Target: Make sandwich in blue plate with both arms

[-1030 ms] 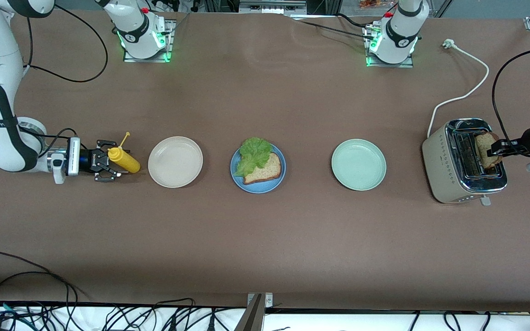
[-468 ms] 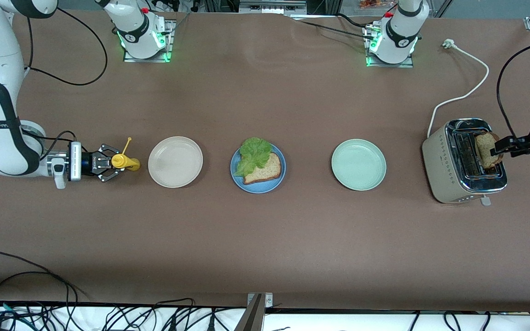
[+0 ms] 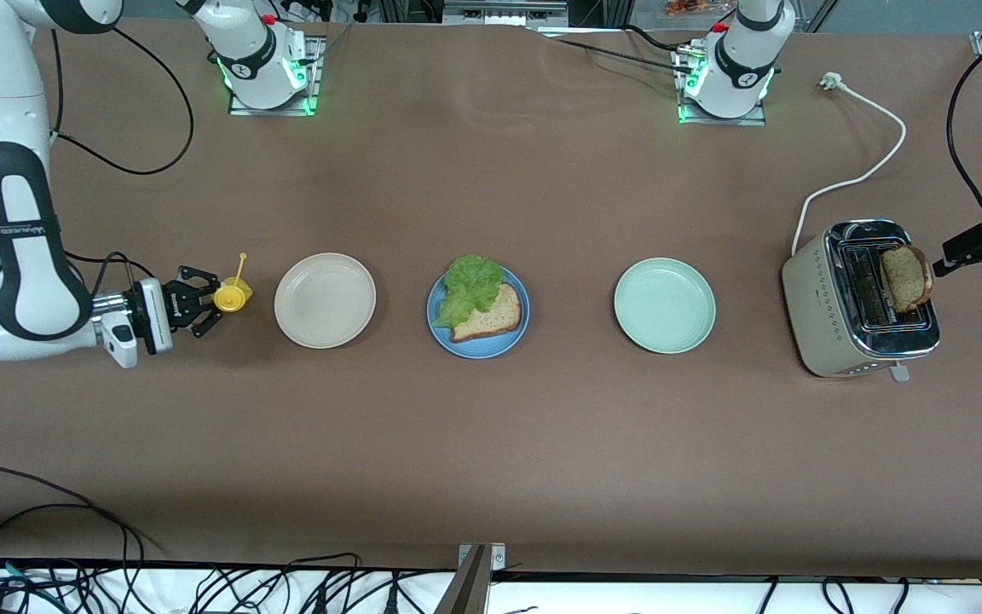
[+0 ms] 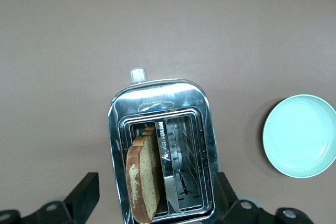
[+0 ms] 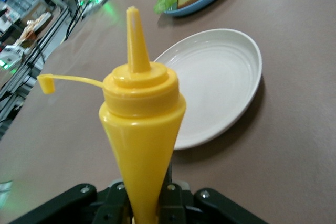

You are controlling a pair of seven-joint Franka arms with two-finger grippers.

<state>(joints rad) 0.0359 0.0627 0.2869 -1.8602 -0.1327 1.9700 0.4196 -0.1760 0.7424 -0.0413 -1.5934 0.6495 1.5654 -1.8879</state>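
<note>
The blue plate sits mid-table and holds one brown bread slice with a green lettuce leaf partly over it. A second bread slice stands in a slot of the toaster. My left gripper hangs open at the toaster's end of the table, apart from that slice. In the left wrist view its fingers straddle the toaster and slice without touching. My right gripper is shut on a yellow squeeze bottle, nozzle up.
A beige plate lies between the bottle and the blue plate. A pale green plate lies between the blue plate and the toaster. The toaster's white cord runs toward the left arm's base.
My left gripper opened, let go of the slice in the toaster and drew back toward the table's end. My right gripper shut on the yellow bottle and tipped it upright.
</note>
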